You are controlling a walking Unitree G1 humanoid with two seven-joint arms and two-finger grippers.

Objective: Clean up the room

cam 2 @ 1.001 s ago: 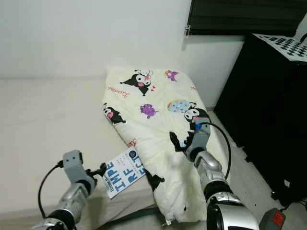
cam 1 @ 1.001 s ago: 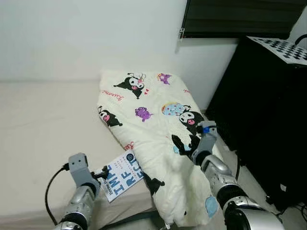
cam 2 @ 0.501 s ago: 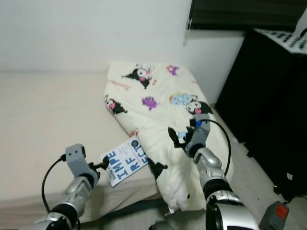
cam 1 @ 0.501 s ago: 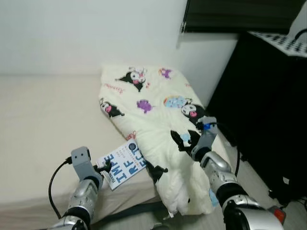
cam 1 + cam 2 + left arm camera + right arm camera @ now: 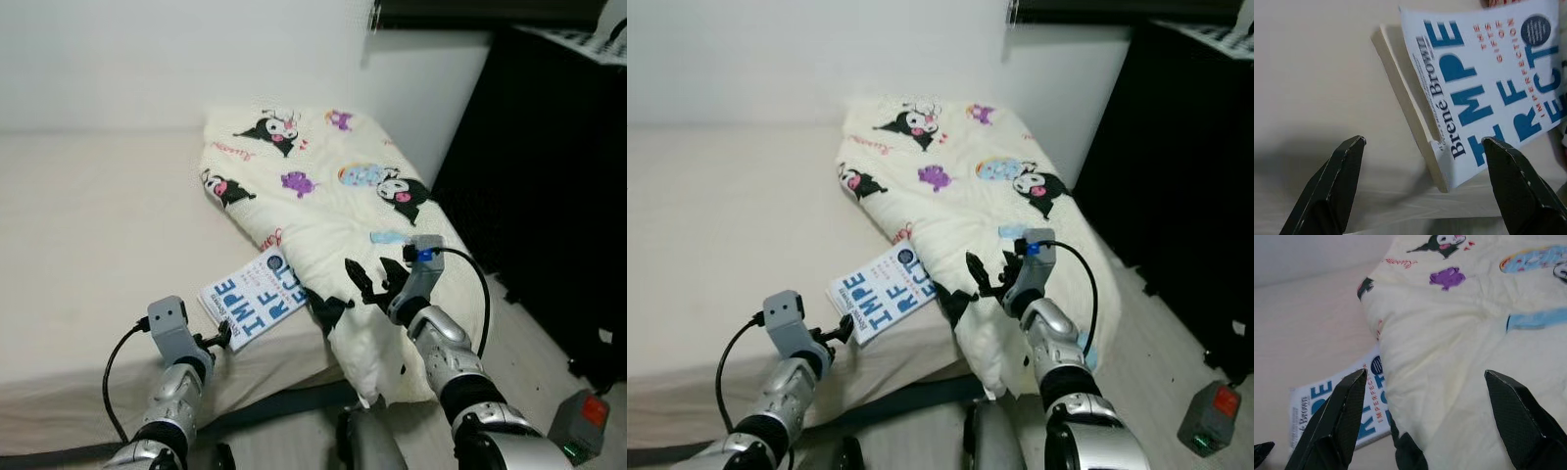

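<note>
— What's the room like?
— A beige bed point(image 5: 88, 225) against a white wall point(image 5: 147, 59), a cartoon-print quilt point(image 5: 323, 196) heaped on it.
— And the book point(image 5: 253, 298)?
— Near the bed's edge, partly under the quilt, just ahead of the open left pincer point(image 5: 1425, 161). The right pincer point(image 5: 1425, 406), also open, hovers over the quilt.

A book point(image 5: 252, 299) lies on the bed point(image 5: 88, 245) near its front edge, with the quilt point(image 5: 323, 211) to its right, overlapping the book's right corner and spilling over the bed's edge toward the floor. The left gripper point(image 5: 221, 336) sits just before the book's front corner, the right gripper point(image 5: 370, 282) over the quilt's front part. A cabinet point(image 5: 549, 176) stands right of the bed, a wall point(image 5: 176, 59) behind.
</note>
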